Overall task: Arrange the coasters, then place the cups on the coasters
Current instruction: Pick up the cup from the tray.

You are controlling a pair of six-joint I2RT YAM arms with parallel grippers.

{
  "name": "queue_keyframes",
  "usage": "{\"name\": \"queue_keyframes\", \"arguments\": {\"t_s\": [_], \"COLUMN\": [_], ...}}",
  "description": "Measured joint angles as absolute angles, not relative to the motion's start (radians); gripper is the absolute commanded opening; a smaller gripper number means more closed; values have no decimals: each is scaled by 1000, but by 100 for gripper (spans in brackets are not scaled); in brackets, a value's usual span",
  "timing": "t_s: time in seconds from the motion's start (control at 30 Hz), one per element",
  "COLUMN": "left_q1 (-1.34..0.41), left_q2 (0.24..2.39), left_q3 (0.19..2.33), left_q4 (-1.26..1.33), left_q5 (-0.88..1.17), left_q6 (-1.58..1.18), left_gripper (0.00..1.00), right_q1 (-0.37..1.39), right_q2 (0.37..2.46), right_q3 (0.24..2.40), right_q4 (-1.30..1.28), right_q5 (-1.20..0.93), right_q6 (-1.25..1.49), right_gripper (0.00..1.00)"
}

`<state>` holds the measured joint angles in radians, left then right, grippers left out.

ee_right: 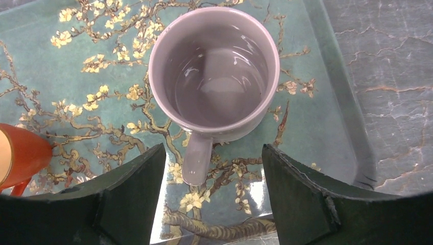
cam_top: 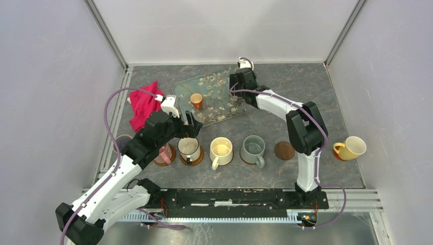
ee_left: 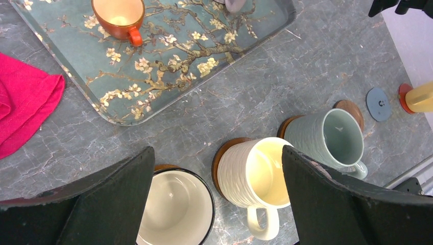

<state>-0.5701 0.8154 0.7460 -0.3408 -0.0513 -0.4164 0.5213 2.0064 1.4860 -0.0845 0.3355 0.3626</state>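
**Top external.** A patterned tray (cam_top: 214,81) lay at the far side of the table (cam_top: 306,81) and carried an orange cup (cam_top: 196,100). The right gripper (cam_top: 236,97) reached over the tray's right part. In the near row a pink cup (cam_top: 164,153), white cup (cam_top: 189,148), cream cup (cam_top: 221,149) and grey-green cup (cam_top: 253,147) each sat on a coaster. Next came a bare brown coaster (cam_top: 284,150), with a yellow cup (cam_top: 351,148) well apart at the right. A red cloth (cam_top: 144,104) lay left of the tray. The left gripper (cam_top: 190,125) hung between the tray and the row.

**Left wrist.** The left gripper (ee_left: 217,153) had its jaws at their widest with nothing between them.
- Risk: a descent from here would likely clip a rim and shove a cup off its coaster.
- Position: it was above the white cup (ee_left: 176,204) and the cream cup (ee_left: 260,173).
- Beyond the grey-green cup (ee_left: 329,138) lay the brown coaster (ee_left: 352,108) and a grey-blue coaster (ee_left: 379,103), both bare.

**Right wrist.** A mauve cup (ee_right: 214,71) stood upright on the tray (ee_right: 332,107), near its rim.
- Risk: a pinch on the handle alone could let the cup swing or tip on lifting. The glossy tray might let it slide, and a low carry could catch the rim.
- Position: the handle (ee_right: 196,158) pointed at the camera and lay between the fingers of the right gripper (ee_right: 213,153). It was nearer the finger on the orange cup's (ee_right: 20,153) side and touched neither. The jaws were apart and held nothing.
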Motion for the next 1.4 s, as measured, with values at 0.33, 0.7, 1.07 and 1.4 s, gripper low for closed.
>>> {"name": "queue_keyframes", "arguments": {"t_s": [0.33, 0.7, 1.07, 1.4], "left_q1": [-570, -570, -570, -570], "left_q2": [815, 816, 817, 820], "left_q3": [746, 745, 744, 744], "left_q4": [-341, -341, -341, -341], "left_q5": [-51, -51, -51, -52], "left_q6": [-416, -416, -416, -416], "left_gripper": [100, 100, 100, 100], "right_q1": [521, 522, 516, 512], "right_q2": [2057, 2094, 2096, 2096], "right_q3": [1486, 1489, 1495, 1502], "right_q4": [-92, -92, -97, -114], "right_q5": [330, 331, 332, 329], "right_q6": [388, 394, 374, 366], "right_gripper": [68, 49, 2, 0]}}
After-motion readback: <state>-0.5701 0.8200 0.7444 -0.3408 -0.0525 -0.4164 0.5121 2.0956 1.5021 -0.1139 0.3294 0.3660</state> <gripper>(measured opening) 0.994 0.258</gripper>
